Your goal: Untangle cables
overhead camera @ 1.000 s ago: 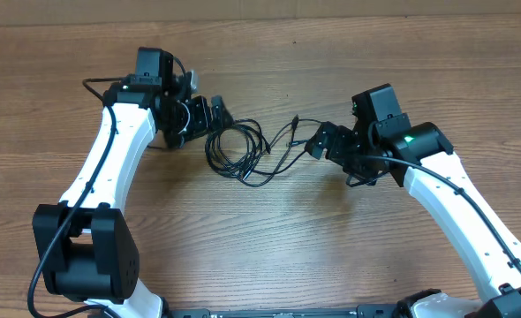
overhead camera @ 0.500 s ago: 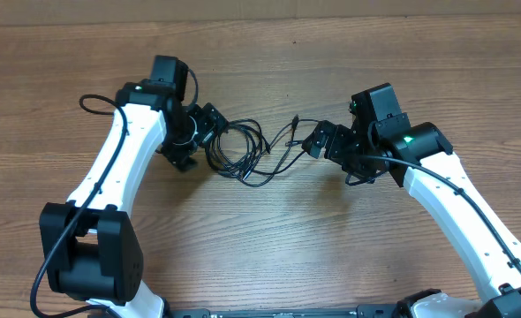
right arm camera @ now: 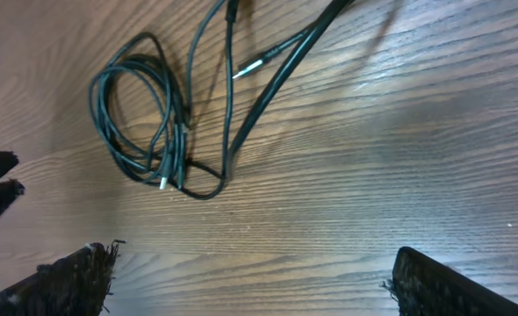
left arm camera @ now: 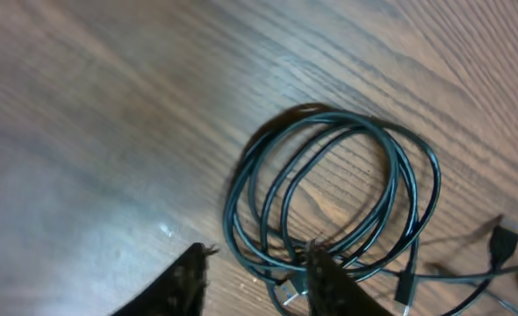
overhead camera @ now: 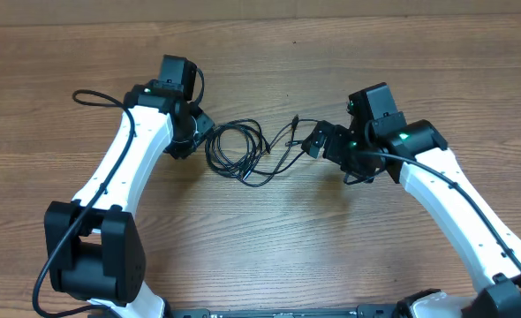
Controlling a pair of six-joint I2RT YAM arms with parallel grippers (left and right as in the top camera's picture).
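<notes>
Since the earlier overhead frame, my left arm has swung inward and its wrist has moved toward the cables (overhead camera: 236,146). My left pincer (overhead camera: 199,132) now hovers well above the left edge of the coil, and its jaws have narrowed from a wide spread. My right arm holds nearly the same station as before. The coil has not visibly shifted.

Findings, left side: in the left wrist view, my left pincer (left arm camera: 257,283) shows two dark fingertips (left arm camera: 193,274) at the lower edge with a clear gap between them. The lower-left arc of the coiled cables (left arm camera: 329,193) runs below that gap. The right tip overlaps the strands. The jaws are partly spread, and I see no strand pinched.

Findings, right side: my right pincer (overhead camera: 318,141) stands just right of the loose cable ends. In the right wrist view, the right pincer (right arm camera: 255,285) is spread wide and holds nothing, with bare desk (right arm camera: 347,175) between the tips.

Location of the cables (right arm camera: 140,123): they lie flat on the wooden desk (overhead camera: 260,247) between my two arms. Several loops are stacked in one coil. Loose strands trail toward the right arm, one ending in a silver-tipped plug (right arm camera: 247,68).
</notes>
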